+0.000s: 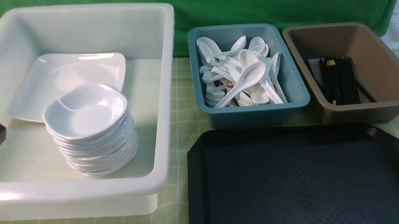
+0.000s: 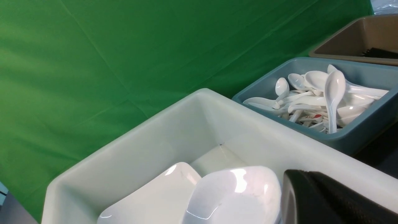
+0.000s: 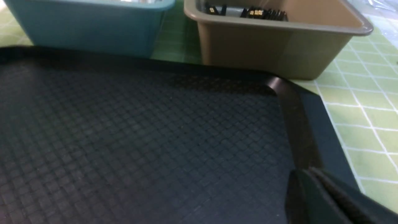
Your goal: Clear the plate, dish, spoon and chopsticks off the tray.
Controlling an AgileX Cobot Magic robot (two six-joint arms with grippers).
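Lighting: bright, even, from overhead. Glare: white highlights on the top dish [image 1: 86, 110] of the stack, on the plate [image 1: 63, 81] rim toward 12 o'clock, and on the white tub [image 1: 161, 93] front edge. Shadows: soft, at the tray [image 1: 300, 178] far edge. Focus: front view slightly soft; the dark gripper parts at the edges of both wrist views blurred.

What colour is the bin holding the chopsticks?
Brown; the bin with the black chopsticks shows best in the front view.
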